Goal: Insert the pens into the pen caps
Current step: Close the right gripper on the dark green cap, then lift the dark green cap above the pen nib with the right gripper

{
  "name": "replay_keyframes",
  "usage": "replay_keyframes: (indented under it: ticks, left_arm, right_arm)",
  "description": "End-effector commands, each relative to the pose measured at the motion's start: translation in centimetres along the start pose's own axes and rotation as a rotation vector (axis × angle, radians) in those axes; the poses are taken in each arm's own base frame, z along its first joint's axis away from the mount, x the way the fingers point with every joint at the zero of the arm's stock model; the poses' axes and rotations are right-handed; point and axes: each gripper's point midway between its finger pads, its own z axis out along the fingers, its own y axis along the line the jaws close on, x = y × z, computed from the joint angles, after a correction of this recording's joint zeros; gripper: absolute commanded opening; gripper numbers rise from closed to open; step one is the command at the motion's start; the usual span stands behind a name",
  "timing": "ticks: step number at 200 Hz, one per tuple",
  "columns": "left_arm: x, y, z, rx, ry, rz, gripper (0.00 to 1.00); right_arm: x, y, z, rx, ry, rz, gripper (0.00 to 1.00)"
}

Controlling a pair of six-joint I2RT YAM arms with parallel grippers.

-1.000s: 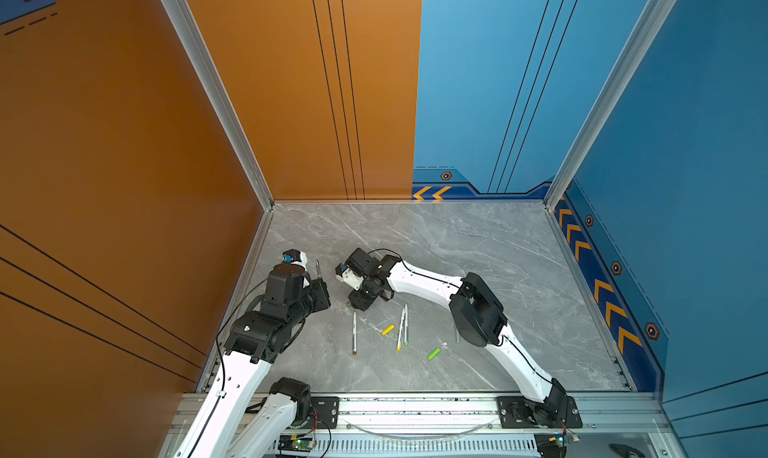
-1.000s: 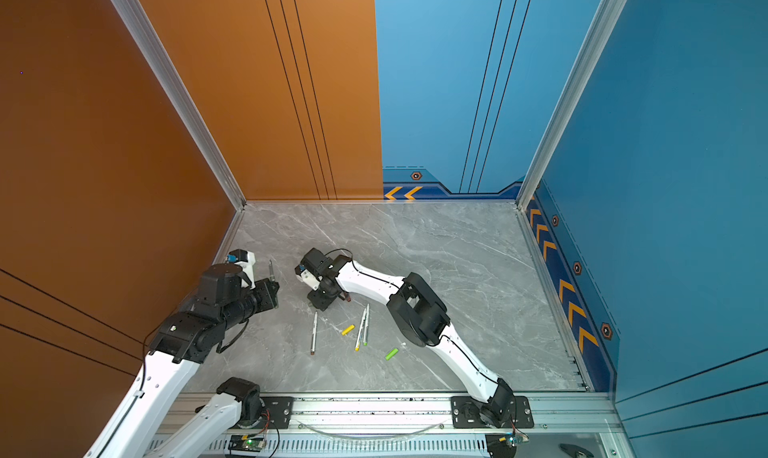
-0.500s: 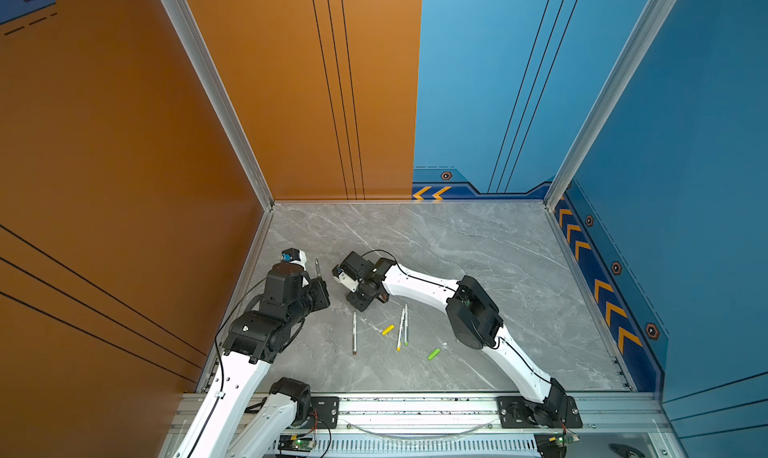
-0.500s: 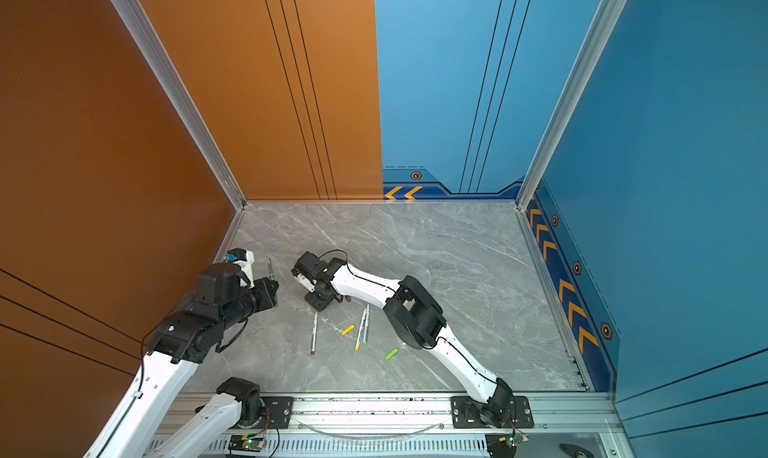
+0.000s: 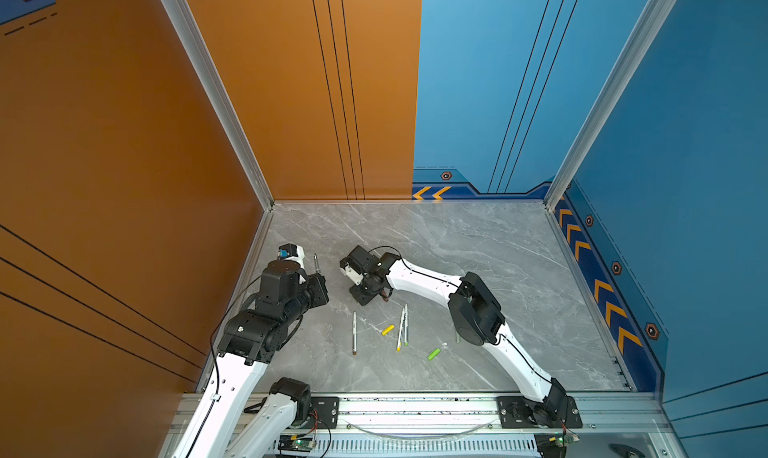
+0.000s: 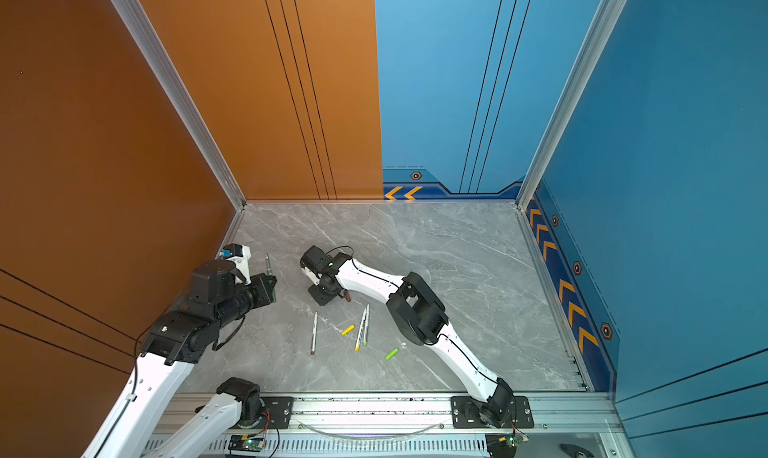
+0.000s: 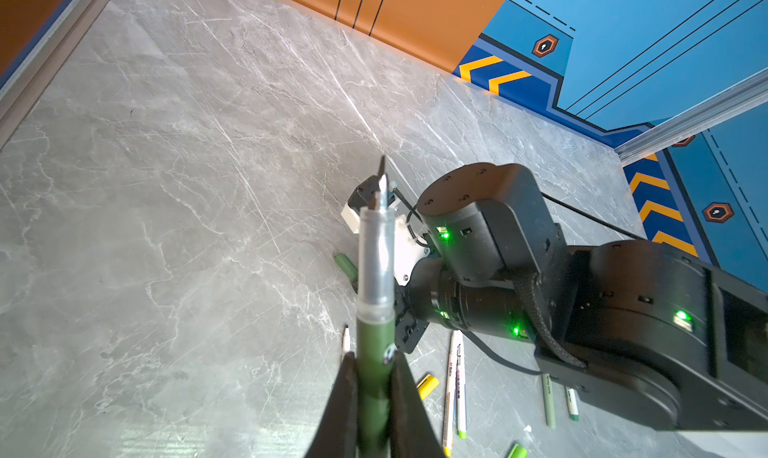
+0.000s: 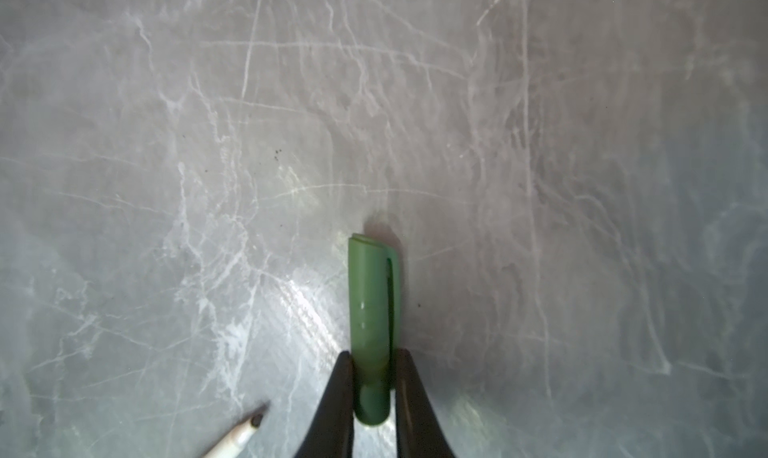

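Observation:
My left gripper [image 7: 372, 357] is shut on a dark olive pen [image 7: 375, 343], whose clear front section and tip point away from the jaws. In both top views this pen [image 5: 316, 264] stands up at the left. My right gripper [image 8: 372, 358] is shut on a green pen cap [image 8: 372, 302] low over the grey table; the cap's far end sticks out past the fingertips. Loose on the table lie a brown-ended pen [image 5: 354, 333], a yellow-ended pen [image 5: 400, 330], a lime-ended pen [image 5: 406, 325], a yellow cap [image 5: 387, 330], a lime cap [image 5: 433, 354] and a brown cap [image 5: 385, 295].
In the left wrist view a pale sage pen [image 7: 548, 399] and a green-ended white pen [image 7: 571, 402] lie partly under the right arm [image 5: 473, 306]. The orange wall [image 5: 124, 185] stands close on the left, and the metal rail [image 5: 415, 410] runs along the front.
The right gripper has closed on the green cap after shifting slightly towards the back wall. The left arm and its pen have risen slightly.

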Motion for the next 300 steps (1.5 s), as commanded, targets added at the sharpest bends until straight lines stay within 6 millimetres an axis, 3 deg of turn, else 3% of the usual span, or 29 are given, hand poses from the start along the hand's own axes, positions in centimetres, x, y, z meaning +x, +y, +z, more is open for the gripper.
replay_keyframes:
  ticks: [1,30,64,100,105,111,135,184,245,300]
  left_arm:
    - [0.8,0.0,0.3,0.005,0.035,0.013,0.0]
    - [1.8,-0.8,1.0,0.063,0.073,0.027,0.0]
    - [2.5,-2.6,1.6,0.165,0.118,0.035,0.0]
    - [3.0,-5.2,2.0,0.314,0.16,0.046,0.0]
    - [3.0,-5.6,2.0,0.337,0.163,0.046,0.0]
    - [3.1,-6.0,2.1,0.362,0.169,0.048,0.0]
    - [3.6,-7.8,2.2,0.459,0.193,0.061,0.0]
    - [6.5,-10.3,2.9,0.562,0.286,0.125,0.0]
    - [8.0,-11.5,4.2,0.561,0.305,0.143,0.0]
    - [7.3,-11.6,4.5,0.549,0.272,0.132,0.0]
  right_arm:
    - [-0.3,0.5,-1.6,-0.082,0.0,0.107,0.05]
    - [-2.9,1.0,-5.2,-0.142,-0.099,0.183,0.05]
    - [-4.2,0.4,-8.6,-0.194,-0.17,0.288,0.05]
    - [-4.6,-0.7,-12.3,-0.254,-0.264,0.413,0.05]
    - [-3.9,-1.2,-11.8,-0.255,-0.255,0.441,0.05]
    - [-4.3,-1.1,-13.5,-0.275,-0.296,0.452,0.05]
    - [-4.2,-2.1,-16.0,-0.314,-0.366,0.535,0.05]
    - [-4.6,-3.4,-21.0,-0.395,-0.511,0.656,0.05]
    - [-5.0,-3.2,-24.5,-0.469,-0.592,0.715,0.05]
    - [-4.6,-2.7,-24.9,-0.49,-0.587,0.719,0.05]
